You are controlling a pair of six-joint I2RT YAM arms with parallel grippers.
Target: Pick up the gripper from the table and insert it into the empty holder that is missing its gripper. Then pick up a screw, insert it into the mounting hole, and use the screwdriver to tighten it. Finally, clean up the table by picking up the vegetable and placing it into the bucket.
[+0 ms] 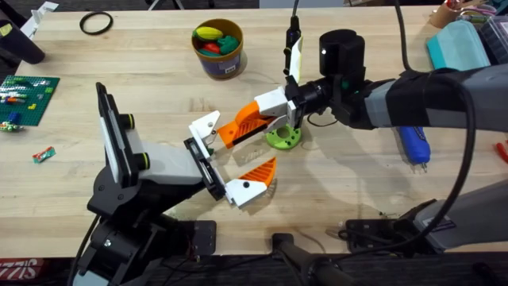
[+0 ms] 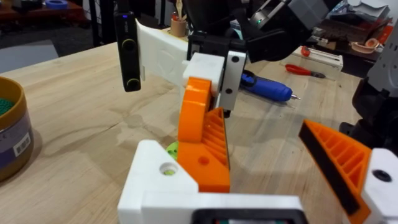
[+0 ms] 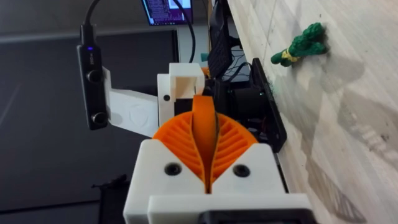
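My right gripper (image 1: 266,111) (image 3: 204,149) reaches in from the right, shut on the orange wedge-shaped gripper (image 1: 240,127) (image 2: 202,140) (image 3: 204,127). The wedge's lower end rests against the holder (image 1: 206,129) (image 2: 163,180) (image 3: 182,90), the bare white finger of my left gripper (image 1: 243,144) (image 2: 267,149). That gripper is open; its other finger carries an orange tip (image 1: 260,170) (image 2: 336,155). A green disc (image 1: 283,137) (image 3: 300,45) lies on the table (image 1: 159,87) under the right gripper. The blue screwdriver (image 1: 414,144) (image 2: 267,87) lies at the right. The bucket (image 1: 218,49) (image 2: 12,130) stands at the back.
A green building plate (image 1: 28,91) and a small wrapped piece (image 1: 44,154) lie at the left edge. A black ring (image 1: 95,24) sits at the back left, a teal box (image 1: 456,44) at the back right. A red-handled tool (image 2: 308,70) lies beyond the screwdriver.
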